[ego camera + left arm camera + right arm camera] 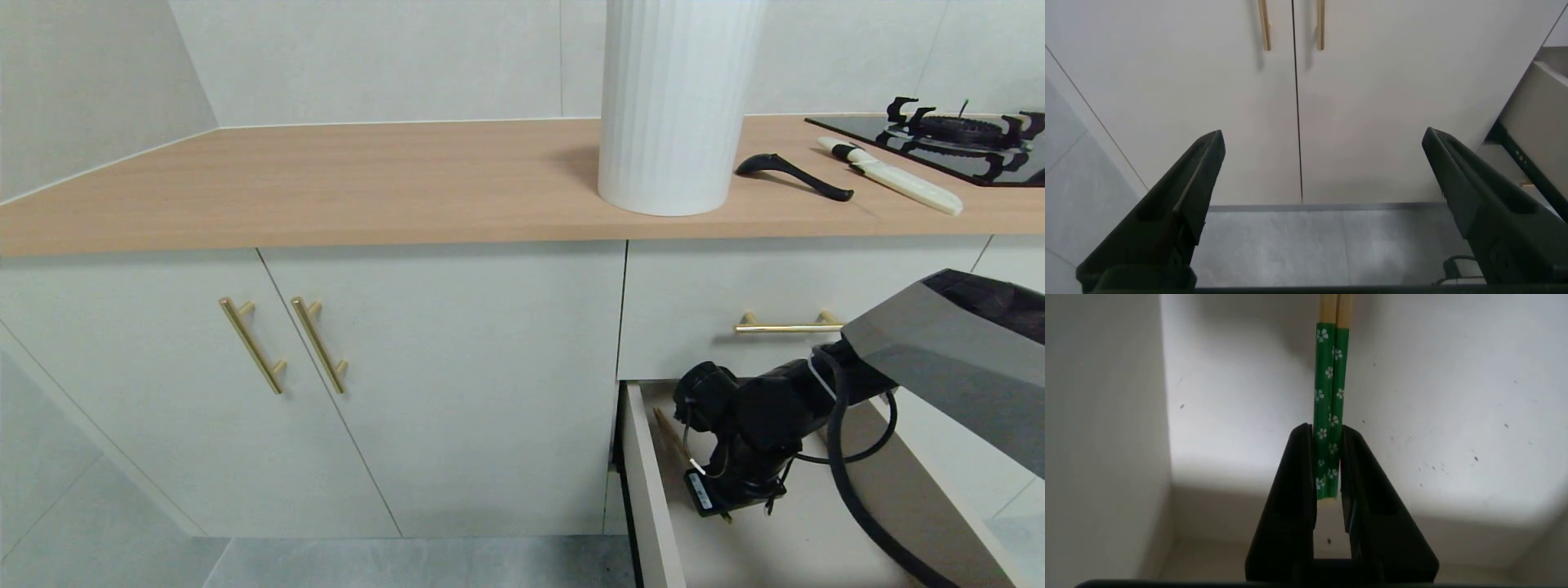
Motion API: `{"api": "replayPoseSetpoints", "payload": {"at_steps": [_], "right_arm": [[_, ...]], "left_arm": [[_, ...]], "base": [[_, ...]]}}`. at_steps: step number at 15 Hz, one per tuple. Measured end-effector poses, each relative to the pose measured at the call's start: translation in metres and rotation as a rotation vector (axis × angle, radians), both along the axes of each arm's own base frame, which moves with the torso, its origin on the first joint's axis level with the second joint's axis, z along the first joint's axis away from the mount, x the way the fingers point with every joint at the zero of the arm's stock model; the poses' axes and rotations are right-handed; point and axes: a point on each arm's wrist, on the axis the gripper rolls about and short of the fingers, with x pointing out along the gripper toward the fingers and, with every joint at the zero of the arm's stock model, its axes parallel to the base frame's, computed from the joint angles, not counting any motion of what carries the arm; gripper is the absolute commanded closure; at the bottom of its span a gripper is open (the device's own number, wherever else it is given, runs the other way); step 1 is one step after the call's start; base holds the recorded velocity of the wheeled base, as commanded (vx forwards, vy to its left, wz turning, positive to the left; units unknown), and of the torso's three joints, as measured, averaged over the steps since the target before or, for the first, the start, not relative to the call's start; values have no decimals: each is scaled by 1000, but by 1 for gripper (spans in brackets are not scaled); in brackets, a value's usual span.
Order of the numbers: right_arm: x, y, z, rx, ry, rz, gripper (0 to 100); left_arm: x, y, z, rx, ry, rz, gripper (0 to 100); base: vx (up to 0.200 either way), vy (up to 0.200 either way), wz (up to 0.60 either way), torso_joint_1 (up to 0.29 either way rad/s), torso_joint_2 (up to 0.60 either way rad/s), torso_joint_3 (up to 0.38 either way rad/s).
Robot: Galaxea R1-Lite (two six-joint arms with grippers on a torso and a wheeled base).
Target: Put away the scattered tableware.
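A pair of green chopsticks [1331, 376] with white flowers and bare wooden upper ends is clamped between the fingers of my right gripper [1327, 437]. That gripper sits low inside the open drawer [649, 490], over its pale floor near a corner. In the head view the chopsticks [671, 437] show as a thin wooden stick beside the drawer's left wall. A black spoon [796, 173] and a white knife [894, 175] lie on the wooden counter. My left gripper [1323, 147] hangs open and empty in front of the cabinet doors, above the floor.
A tall white ribbed container [669, 106] stands on the counter left of the spoon. A black gas hob [955, 139] is at the far right. Two cabinet doors with gold handles [282, 343] are shut; a drawer with a gold handle [788, 327] sits above the open one.
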Motion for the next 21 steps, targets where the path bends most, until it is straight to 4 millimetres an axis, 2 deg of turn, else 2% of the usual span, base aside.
{"api": "replayPoseSetpoints", "payload": {"at_steps": [5, 6, 16, 19, 21], "right_arm": [[1, 0, -8, -8, 15, -2, 100], [1, 0, -8, -8, 16, -2, 0], [1, 0, -8, -24, 9, -6, 0], [-3, -3, 8, -16, -22, -11, 0], [-10, -8, 30, 1, -63, -8, 0]], "left_arm": [[0, 0, 0, 0, 0, 0, 0], [0, 0, 0, 0, 0, 0, 0], [0, 0, 0, 0, 0, 0, 0], [0, 0, 0, 0, 0, 0, 0], [0, 0, 0, 0, 0, 0, 0]], "base": [[0, 0, 0, 0, 0, 0], [0, 0, 0, 0, 0, 0], [0, 0, 0, 0, 0, 0], [0, 0, 0, 0, 0, 0], [0, 0, 0, 0, 0, 0]]}}
